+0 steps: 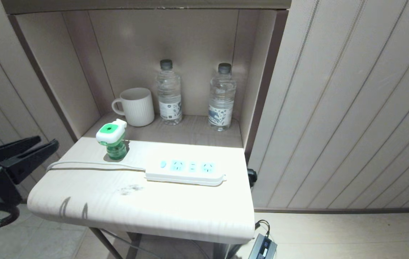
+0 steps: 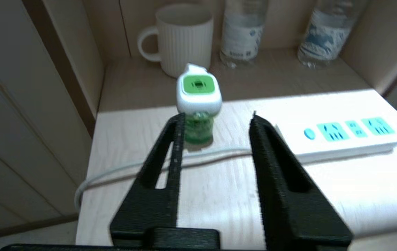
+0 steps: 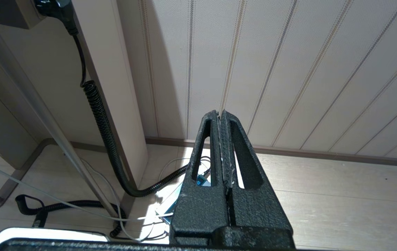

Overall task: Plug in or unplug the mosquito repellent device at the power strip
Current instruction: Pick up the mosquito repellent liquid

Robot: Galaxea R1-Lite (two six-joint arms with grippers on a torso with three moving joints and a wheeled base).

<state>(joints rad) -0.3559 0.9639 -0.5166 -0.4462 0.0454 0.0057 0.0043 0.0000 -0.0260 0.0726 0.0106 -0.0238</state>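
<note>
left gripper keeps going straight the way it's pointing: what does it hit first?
Probably the small translucent green mosquito repellent device: it stands ahead of the open left gripper, nearer one finger. The white ribbed mug is behind it. Depth is unclear.

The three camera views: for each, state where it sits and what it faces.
Head view: high, looking down at the power strip and mosquito repellent device; left tool at the left edge.
Left wrist view: behind the open left tool, facing the device.
Right wrist view: behind the shut right tool, facing wall and floor.
Head and left wrist share device, strip, mug.
</note>
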